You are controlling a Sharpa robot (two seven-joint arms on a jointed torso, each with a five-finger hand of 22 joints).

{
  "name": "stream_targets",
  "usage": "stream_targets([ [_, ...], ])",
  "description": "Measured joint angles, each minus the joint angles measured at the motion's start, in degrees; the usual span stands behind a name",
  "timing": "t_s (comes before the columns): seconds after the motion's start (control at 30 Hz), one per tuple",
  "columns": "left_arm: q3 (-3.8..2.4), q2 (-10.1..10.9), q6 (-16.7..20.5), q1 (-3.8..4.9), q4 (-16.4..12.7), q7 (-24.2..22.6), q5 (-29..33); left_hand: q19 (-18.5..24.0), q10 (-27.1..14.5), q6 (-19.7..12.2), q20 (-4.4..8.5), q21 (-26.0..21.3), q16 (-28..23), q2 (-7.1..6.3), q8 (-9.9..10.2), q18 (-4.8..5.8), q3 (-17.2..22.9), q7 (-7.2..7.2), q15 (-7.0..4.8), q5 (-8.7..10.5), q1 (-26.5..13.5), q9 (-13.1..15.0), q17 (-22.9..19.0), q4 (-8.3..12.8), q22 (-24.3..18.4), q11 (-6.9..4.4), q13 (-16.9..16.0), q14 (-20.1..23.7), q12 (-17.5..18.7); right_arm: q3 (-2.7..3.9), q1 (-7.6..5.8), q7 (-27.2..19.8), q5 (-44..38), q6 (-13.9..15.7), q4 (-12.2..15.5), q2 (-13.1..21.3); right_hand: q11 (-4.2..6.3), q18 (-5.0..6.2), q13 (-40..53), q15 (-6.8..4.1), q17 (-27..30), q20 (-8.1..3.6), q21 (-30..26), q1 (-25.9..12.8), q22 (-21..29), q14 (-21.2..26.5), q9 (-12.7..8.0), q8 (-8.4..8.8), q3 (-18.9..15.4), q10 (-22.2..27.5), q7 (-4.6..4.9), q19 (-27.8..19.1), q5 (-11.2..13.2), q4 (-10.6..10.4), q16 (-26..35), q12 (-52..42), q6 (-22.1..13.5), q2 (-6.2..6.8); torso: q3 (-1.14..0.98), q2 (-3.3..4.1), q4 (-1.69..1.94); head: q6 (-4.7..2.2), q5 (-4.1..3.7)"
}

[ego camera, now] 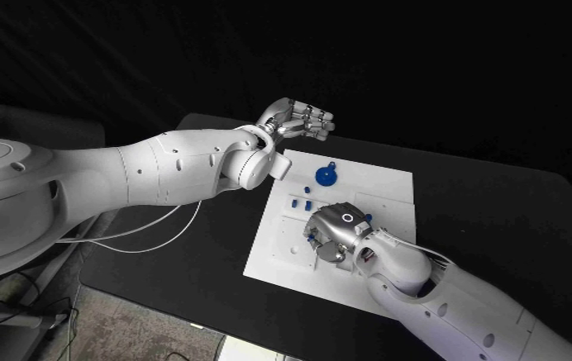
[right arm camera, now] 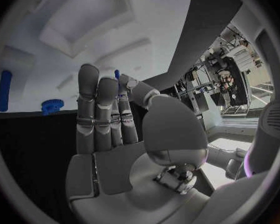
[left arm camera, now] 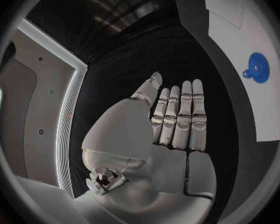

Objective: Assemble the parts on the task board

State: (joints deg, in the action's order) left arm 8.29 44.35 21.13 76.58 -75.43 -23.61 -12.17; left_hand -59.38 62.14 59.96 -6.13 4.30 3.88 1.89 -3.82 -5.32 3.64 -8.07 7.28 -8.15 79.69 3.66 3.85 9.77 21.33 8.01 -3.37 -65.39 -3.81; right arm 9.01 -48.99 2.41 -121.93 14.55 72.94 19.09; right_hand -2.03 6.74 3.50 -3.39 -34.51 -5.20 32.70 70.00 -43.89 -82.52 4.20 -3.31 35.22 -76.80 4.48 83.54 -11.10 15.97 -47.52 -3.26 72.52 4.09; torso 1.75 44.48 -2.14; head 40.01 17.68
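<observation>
I am working the right robot hand [ego camera: 334, 233] over the middle of the task board [ego camera: 382, 183], fingers curled and thumb brought in against them; in the right wrist view a small blue part [right arm camera: 117, 75] is showing between thumb and fingers, but I cannot tell whether it is pinched or just lying behind. The left robot hand [ego camera: 301, 120] is hovering off the board's far corner above the desk [ego camera: 488, 196], released and holding nothing. A round blue gear [ego camera: 326, 175] and at least three small blue pieces are on the board. I judge a pick-or-seat step is under way; next I need a steady descent onto the part.
</observation>
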Motion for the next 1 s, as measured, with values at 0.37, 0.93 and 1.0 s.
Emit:
stream_targets([
  [0.37,0.0,0.05,-0.05,0.0,-0.02,0.05,0.09,0.0,0.0,0.0,0.0,0.0,0.0,0.0,0.0,0.0,-0.15,0.0,0.0,0.0,0.0,0.0,0.0,-0.15,-0.22,0.0,0.0,0.0,0.0,-0.12,0.02,1.21,-1.18,0.36,-0.83,-0.36,0.0,0.0,0.0,0.01,0.05,0.01,-0.41,-0.01,-0.42,-0.01,0.06,-0.2,0.22,0.0,0.03,-0.01,0.01,0.09,0.04,0.01,-0.04,0.01,0.0,0.01,0.07,0.12,-0.13],
  [0.93,0.0,-0.03,-0.14,0.0,-0.02,0.15,0.15,0.0,0.0,0.0,0.0,0.0,0.0,0.0,0.0,0.0,-0.15,0.0,0.0,0.0,0.0,0.0,0.0,-0.15,-0.55,0.0,0.0,0.0,0.0,-0.2,0.16,2.13,-1.69,1.23,-1.52,-0.96,0.02,0.02,0.03,-0.3,0.05,0.11,-0.69,-0.23,-0.8,-0.08,0.03,-0.2,0.54,0.01,-0.03,0.09,0.9,0.08,-0.25,0.03,-0.16,0.23,0.09,-0.02,0.04,0.47,0.17],
  [1.0,0.0,-0.01,-0.16,0.0,-0.03,0.16,0.16,0.0,0.0,0.0,0.0,0.0,0.0,0.0,0.0,0.0,-0.15,0.0,0.0,0.0,0.0,0.0,0.0,-0.15,-0.55,0.0,0.0,0.0,0.0,-0.2,0.16,2.13,-1.69,1.07,-1.55,-0.94,0.02,0.02,0.03,-0.3,0.14,0.11,-1.07,-0.24,-1.24,-0.08,0.03,-0.2,0.54,0.01,-0.03,0.09,0.9,0.08,-0.25,0.04,-0.16,0.23,0.1,-0.03,0.04,0.52,0.21],
])
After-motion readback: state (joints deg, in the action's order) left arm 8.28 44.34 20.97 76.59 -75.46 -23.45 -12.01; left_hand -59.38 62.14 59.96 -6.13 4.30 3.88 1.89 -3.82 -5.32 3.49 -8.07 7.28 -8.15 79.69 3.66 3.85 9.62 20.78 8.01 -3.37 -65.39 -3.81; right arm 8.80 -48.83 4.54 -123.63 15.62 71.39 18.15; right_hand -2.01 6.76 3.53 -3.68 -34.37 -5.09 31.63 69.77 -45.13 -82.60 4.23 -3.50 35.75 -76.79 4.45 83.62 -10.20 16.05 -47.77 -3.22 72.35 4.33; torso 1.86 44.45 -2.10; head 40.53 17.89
